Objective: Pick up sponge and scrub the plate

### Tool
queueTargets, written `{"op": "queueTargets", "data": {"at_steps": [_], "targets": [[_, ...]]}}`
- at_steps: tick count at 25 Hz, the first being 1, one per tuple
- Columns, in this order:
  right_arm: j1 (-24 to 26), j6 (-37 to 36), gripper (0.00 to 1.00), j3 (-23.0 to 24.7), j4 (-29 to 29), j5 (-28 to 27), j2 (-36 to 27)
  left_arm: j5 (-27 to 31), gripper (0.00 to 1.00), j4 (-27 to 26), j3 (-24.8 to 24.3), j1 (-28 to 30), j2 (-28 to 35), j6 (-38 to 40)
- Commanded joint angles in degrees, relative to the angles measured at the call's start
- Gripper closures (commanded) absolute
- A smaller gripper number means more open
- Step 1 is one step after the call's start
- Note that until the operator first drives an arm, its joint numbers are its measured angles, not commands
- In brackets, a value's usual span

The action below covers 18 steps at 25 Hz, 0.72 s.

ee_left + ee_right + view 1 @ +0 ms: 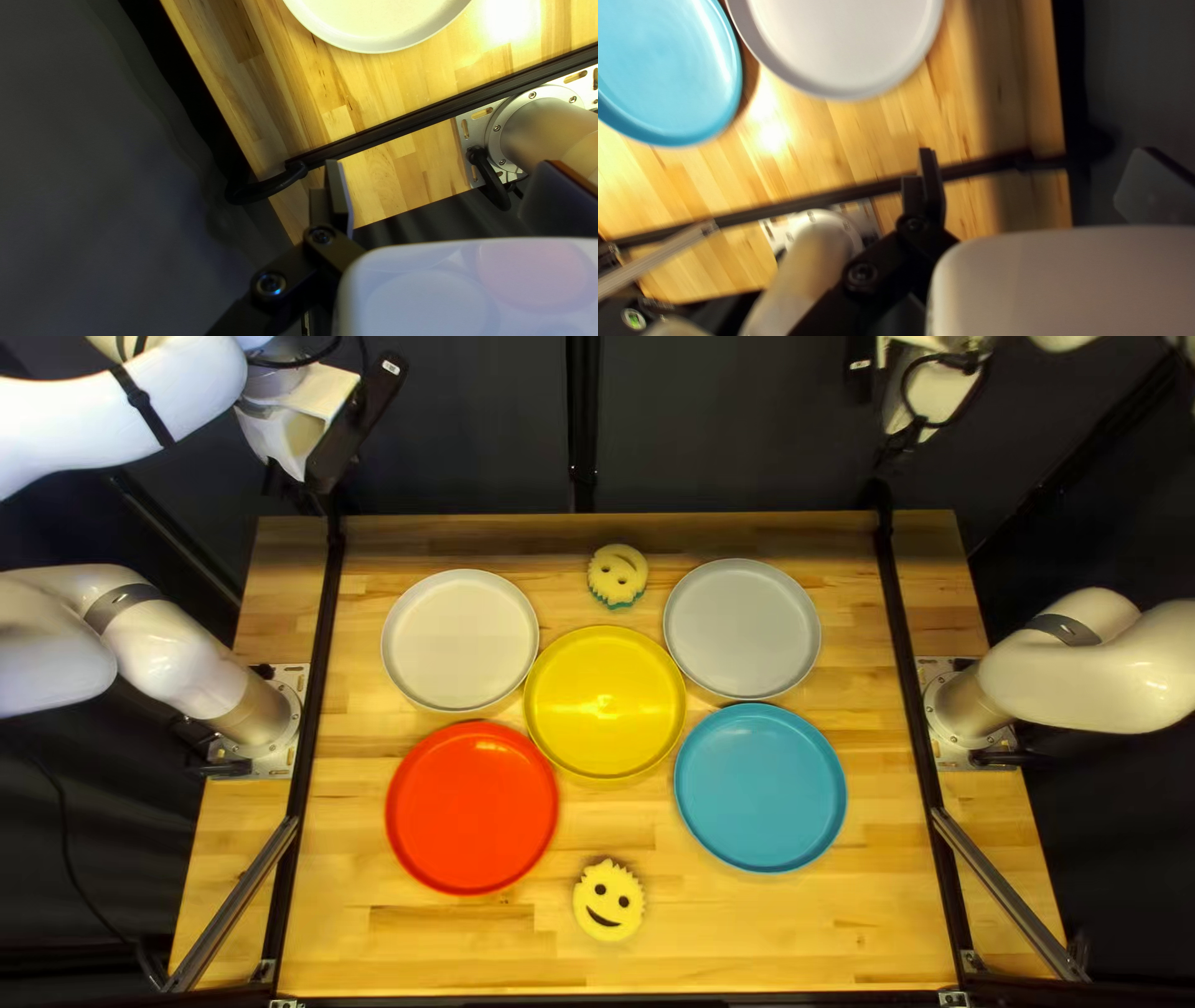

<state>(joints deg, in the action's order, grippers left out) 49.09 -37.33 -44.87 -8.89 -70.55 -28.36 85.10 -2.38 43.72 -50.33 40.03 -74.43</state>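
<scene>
My left gripper [352, 426] is raised beyond the table's far left corner; in its wrist view the left gripper [442, 165] stands open, nothing between its fingers. Past the far right corner hangs my right gripper [878, 413]; the right gripper [1036, 152] is also open and holds nothing. A round yellow smiley sponge [609, 901] lies near the table's near edge. Another smiley sponge [618, 575], with a teal edge, lies near the far edge. Plates lie flat: white [459, 640], grey [742, 629], yellow [605, 703], red [472, 808] and blue [761, 788].
Black rails run along the table's left [319, 672] and right [913, 672] sides, with the arm bases outside them. Metal bars [237, 902] slant by the near corners. Bare wood [747, 933] shows between the near sponge and the right rail.
</scene>
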Motion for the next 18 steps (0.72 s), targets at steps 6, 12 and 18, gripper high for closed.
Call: {"op": "queueTargets", "data": {"at_steps": [6, 12, 18], "targets": [[-0.2, 0.2, 0.0, 0.1, -0.1, 0.4, 0.2, 0.0, 0.0, 0.0, 0.0, 0.0, 0.0, 0.0], [-1.8, 1.2, 0.0, 1.3, -2.2, 5.2, 2.6, 0.0, 0.0, 0.0, 0.0, 0.0, 0.0, 0.0], [-8.1, 3.6, 0.0, 2.2, -5.2, 15.6, 10.2, 0.0, 0.0, 0.0, 0.0, 0.0, 0.0, 0.0]]}}
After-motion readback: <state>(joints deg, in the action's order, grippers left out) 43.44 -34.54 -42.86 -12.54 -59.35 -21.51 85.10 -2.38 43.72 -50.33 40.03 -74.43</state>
